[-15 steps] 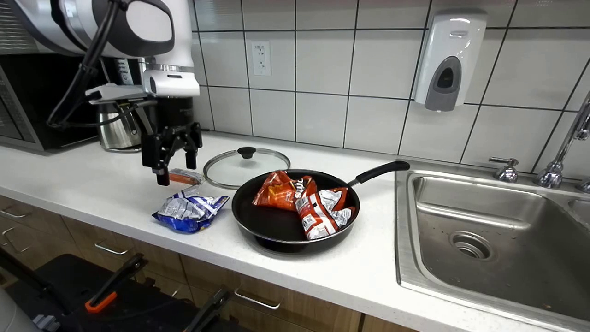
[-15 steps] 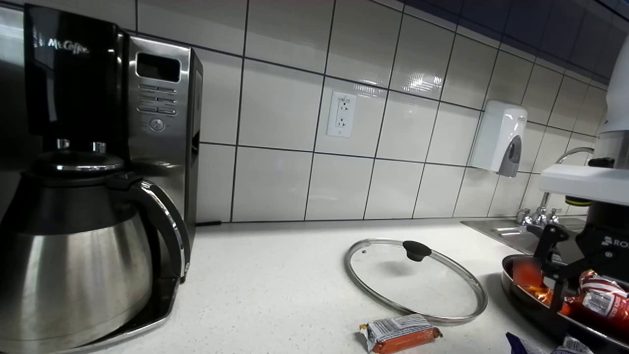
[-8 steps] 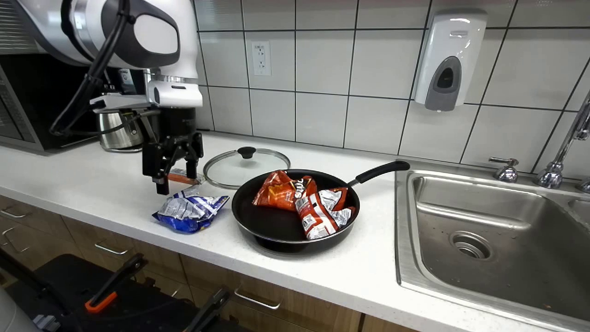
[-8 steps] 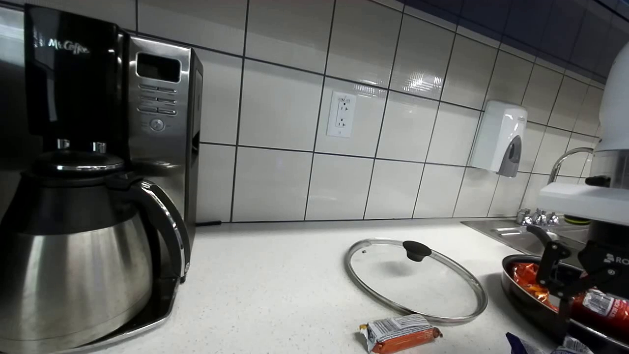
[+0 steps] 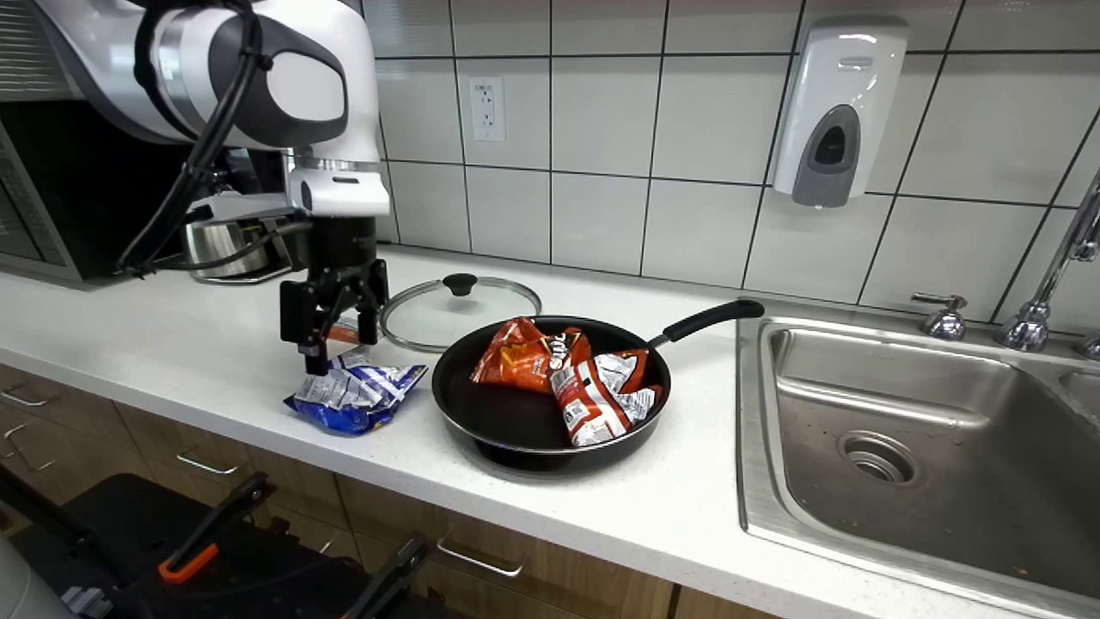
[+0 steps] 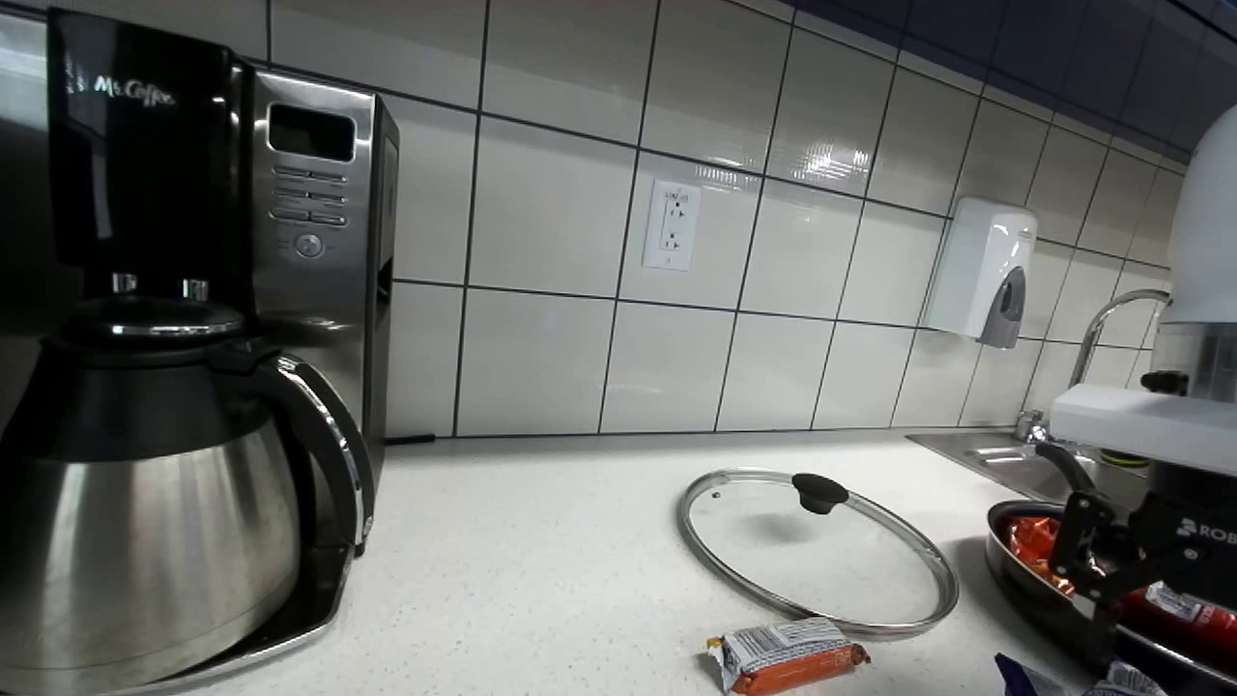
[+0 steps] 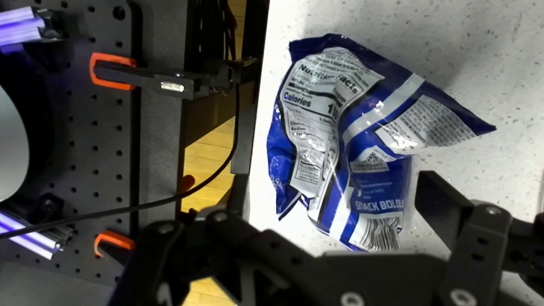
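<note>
A crumpled blue and silver snack bag (image 5: 357,400) lies on the counter beside the pan; it fills the middle of the wrist view (image 7: 335,127). My gripper (image 5: 342,346) points down just above the bag's back edge. In the wrist view my gripper (image 7: 333,191) is open and empty, with its black fingers apart on either side of the bag's near end. A small orange and silver packet (image 6: 788,657) lies behind the gripper. A black pan (image 5: 490,413) holds an orange bag (image 5: 516,361) and a red and white bag (image 5: 589,404).
A glass lid (image 5: 421,314) with a black knob lies behind the pan. The pan's handle (image 5: 709,320) points toward the steel sink (image 5: 902,516). A coffee maker (image 6: 309,193) with a steel carafe (image 6: 184,541) stands at the counter's back. Clamps (image 7: 112,70) sit on the robot's base plate.
My gripper has moved down and slightly right in an exterior view, closer to the blue bag. It stays open. The bags, packet, pan and lid have not moved.
</note>
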`<state>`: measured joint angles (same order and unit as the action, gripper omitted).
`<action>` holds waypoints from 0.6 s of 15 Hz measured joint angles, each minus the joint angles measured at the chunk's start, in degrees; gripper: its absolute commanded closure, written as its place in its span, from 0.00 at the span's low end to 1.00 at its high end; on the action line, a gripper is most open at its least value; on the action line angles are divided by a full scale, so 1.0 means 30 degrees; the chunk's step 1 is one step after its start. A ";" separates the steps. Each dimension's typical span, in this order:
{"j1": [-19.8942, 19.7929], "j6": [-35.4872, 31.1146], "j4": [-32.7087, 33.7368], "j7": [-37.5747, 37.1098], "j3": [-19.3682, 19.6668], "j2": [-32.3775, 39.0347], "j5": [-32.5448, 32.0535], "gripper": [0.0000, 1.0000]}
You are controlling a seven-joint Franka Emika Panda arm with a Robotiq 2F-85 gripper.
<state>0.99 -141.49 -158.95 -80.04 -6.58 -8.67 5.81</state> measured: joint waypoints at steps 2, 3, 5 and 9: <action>-0.0004 -0.0490 0.0020 0.0000 0.0071 0.0375 -0.0072 0.00; -0.0004 -0.0760 0.0037 0.0000 0.0091 0.0584 -0.0078 0.00; -0.0001 -0.1223 0.0115 0.0000 0.0096 0.1034 -0.0079 0.00; 0.0015 -0.2004 0.0145 0.0000 0.0106 0.1729 -0.0077 0.00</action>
<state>1.03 -147.50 -158.52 -80.04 -6.26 -3.48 5.58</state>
